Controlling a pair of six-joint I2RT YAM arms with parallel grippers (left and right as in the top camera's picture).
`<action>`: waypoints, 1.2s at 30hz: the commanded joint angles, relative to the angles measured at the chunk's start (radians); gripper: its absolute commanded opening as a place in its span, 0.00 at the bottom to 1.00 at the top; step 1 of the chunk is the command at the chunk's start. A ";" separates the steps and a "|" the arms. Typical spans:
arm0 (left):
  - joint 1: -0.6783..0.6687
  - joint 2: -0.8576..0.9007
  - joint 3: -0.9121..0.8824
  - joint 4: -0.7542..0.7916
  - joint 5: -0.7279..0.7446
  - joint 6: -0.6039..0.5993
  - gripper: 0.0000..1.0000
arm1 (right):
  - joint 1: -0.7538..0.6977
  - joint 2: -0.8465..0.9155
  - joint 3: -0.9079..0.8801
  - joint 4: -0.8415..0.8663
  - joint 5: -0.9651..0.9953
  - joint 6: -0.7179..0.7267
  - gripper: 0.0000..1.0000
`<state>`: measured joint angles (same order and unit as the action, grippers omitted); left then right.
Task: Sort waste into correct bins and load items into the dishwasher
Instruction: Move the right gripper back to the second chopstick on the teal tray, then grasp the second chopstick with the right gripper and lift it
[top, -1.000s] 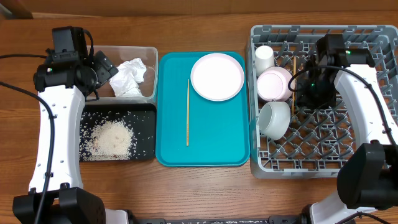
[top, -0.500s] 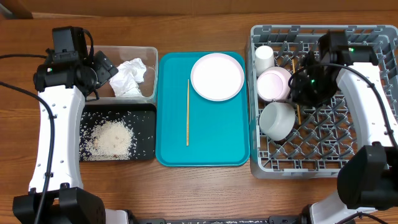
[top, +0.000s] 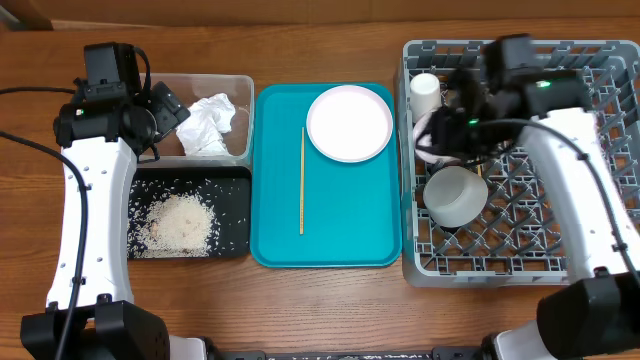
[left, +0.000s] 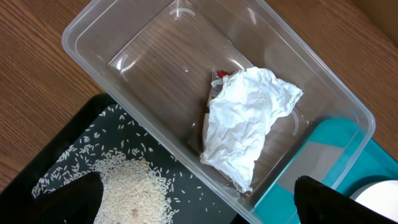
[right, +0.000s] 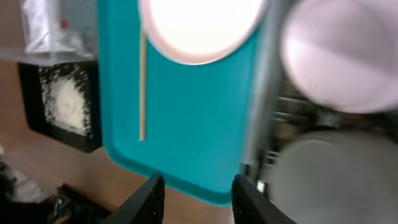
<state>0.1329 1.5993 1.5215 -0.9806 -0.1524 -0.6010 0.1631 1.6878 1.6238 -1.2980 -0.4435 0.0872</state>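
Left gripper (left: 199, 208) — fingers spread wide, nothing held, above the near edge of the clear tub (left: 155, 56).
Tub contents: crumpled tissue (left: 245, 118), an edge of red wrapper (left: 222, 73) showing beneath it.
Black tray (top: 236, 240), just near of the tub: rice (top: 182, 221), heaped and scattered.
Teal tray (top: 350, 215), centre: plate (top: 349, 122) at far right, one chopstick (top: 302, 180) lying lengthwise to its left.
Dish rack (top: 500, 240), right: cup (top: 426, 90) in the far-left corner, pink bowl (right: 348, 56) next nearer, pale bowl (top: 455, 195) nearer again.
Right gripper (right: 198, 199) — fingers parted, nothing between them, over the rack's far-left part; its wrist view is blurred.
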 joint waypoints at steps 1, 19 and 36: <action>0.003 0.003 0.012 -0.002 0.004 -0.013 1.00 | 0.098 -0.012 0.016 0.027 0.016 0.121 0.38; 0.003 0.003 0.012 -0.002 0.004 -0.013 1.00 | 0.645 0.127 -0.108 0.380 0.618 0.621 0.40; 0.003 0.003 0.012 -0.002 0.004 -0.013 1.00 | 0.694 0.335 -0.226 0.776 0.673 0.621 0.34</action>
<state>0.1329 1.5993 1.5215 -0.9806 -0.1524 -0.6010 0.8574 1.9820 1.4094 -0.5461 0.2474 0.6998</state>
